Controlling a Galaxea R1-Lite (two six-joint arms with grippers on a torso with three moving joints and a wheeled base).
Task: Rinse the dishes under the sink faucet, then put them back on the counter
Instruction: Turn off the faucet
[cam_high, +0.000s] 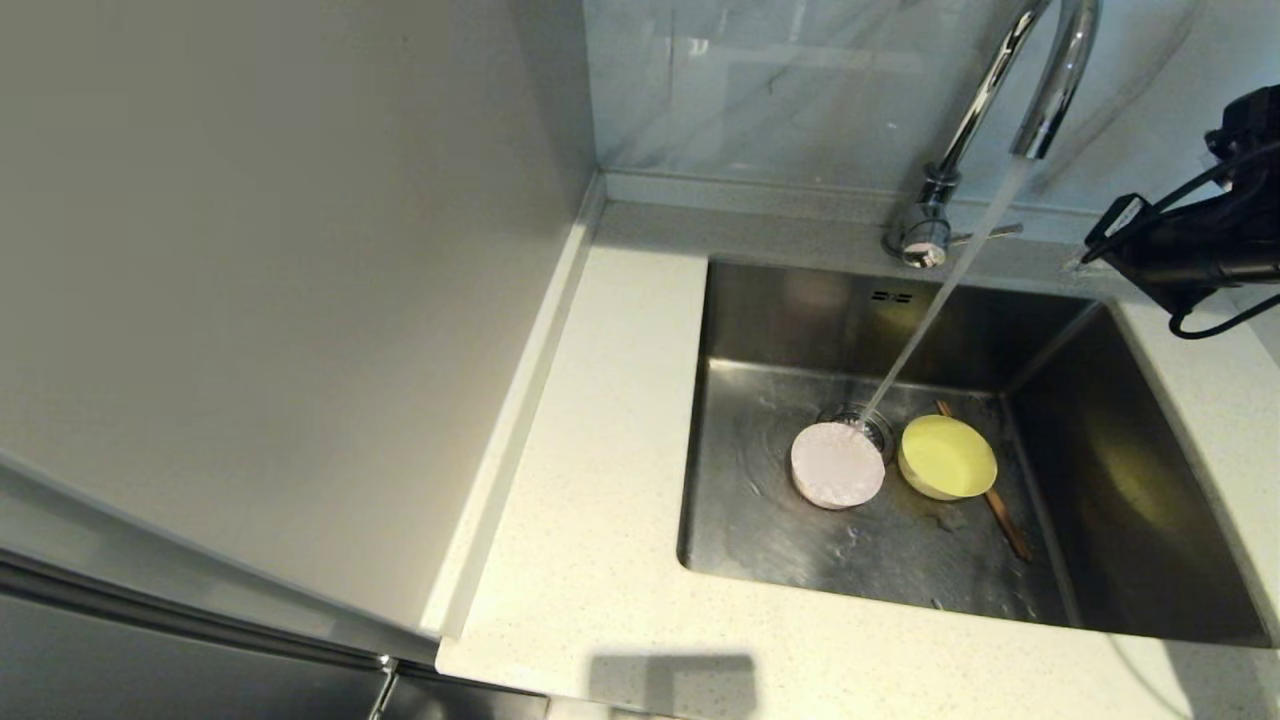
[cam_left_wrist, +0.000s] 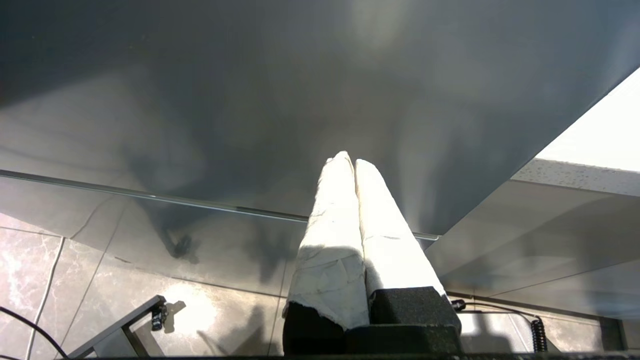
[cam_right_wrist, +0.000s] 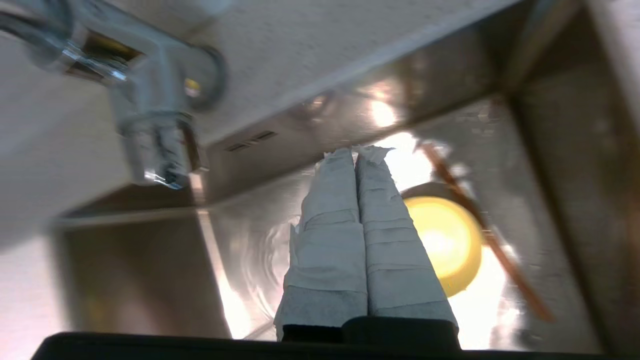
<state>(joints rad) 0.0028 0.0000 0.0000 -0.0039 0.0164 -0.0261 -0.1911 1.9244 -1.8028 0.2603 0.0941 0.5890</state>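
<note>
Water runs from the chrome sink faucet (cam_high: 1045, 90) onto the pale pink bowl (cam_high: 837, 465), which sits by the drain in the steel sink (cam_high: 800, 330). Beside it lies the pale yellow bowl (cam_high: 947, 457) (cam_right_wrist: 445, 240), with brown chopsticks (cam_high: 1005, 520) (cam_right_wrist: 480, 225) behind and under it. My right arm (cam_high: 1190, 250) hangs over the sink's back right corner, level with the faucet's side lever (cam_high: 990, 233). The right gripper (cam_right_wrist: 356, 150) is shut and empty, above the basin; its fingers hide the pink bowl in the right wrist view. The left gripper (cam_left_wrist: 349, 159) is shut, parked low, out of the head view.
The speckled counter (cam_high: 610, 420) runs left of and in front of the sink, with a low raised back edge. A tall grey panel (cam_high: 280, 300) stands on the left. The faucet base (cam_right_wrist: 155, 100) is close to the right gripper. The left gripper faces a dark cabinet front (cam_left_wrist: 300, 90).
</note>
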